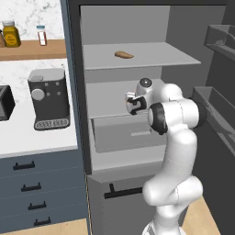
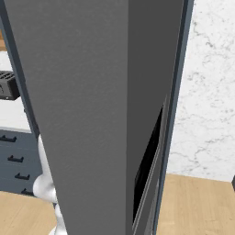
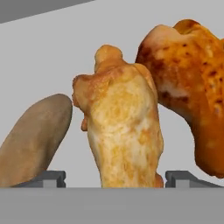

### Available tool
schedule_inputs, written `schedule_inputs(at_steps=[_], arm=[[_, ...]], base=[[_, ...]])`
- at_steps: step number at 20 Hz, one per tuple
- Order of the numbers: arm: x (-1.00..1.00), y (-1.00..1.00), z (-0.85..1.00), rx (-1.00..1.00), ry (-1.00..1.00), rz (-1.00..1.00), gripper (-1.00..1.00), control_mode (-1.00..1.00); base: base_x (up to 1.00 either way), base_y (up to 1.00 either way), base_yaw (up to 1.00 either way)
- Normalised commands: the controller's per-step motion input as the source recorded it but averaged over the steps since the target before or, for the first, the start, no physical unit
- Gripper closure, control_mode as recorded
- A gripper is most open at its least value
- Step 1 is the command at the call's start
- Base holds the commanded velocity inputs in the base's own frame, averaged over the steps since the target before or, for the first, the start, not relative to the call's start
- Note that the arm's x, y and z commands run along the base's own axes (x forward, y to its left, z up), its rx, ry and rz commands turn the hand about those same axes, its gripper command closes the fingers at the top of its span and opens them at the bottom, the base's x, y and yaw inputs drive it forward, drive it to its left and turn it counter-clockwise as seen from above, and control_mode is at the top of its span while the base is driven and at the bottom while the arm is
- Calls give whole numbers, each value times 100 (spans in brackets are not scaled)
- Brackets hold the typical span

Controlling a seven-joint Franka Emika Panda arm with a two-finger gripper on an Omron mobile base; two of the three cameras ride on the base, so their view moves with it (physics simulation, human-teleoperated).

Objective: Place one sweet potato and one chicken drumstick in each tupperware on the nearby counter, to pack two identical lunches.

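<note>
In the hand view we see our gripper (image 3: 114,179) with its two fingertips (image 3: 48,177) standing wide apart on either side of a chicken drumstick (image 3: 120,131), not yet pressed against it. A second, darker drumstick (image 3: 192,83) lies just beside it, and a sweet potato (image 3: 33,140) rests on the opposite side. From the left base view, our arm reaches into the open fridge (image 1: 183,27) at the middle shelf (image 1: 110,103); another sweet potato (image 1: 124,55) lies on the upper shelf (image 1: 151,57). The white counter (image 1: 27,137) carries a coffee machine (image 1: 48,98).
</note>
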Motion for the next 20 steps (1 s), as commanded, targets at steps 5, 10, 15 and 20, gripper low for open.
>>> schedule_inputs(at_steps=[5, 10, 15, 20], arm=[[-7, 0, -30, 0, 4, 0, 100, -100], [-72, 6, -1, 0, -1, 6, 100, -100], [-100, 20, 21, 0, 0, 9, 100, -100], [-100, 2, 47, 0, -1, 5, 100, -100]], base=[[0, 0, 0], [0, 0, 0], [0, 0, 0], [0, 0, 0]])
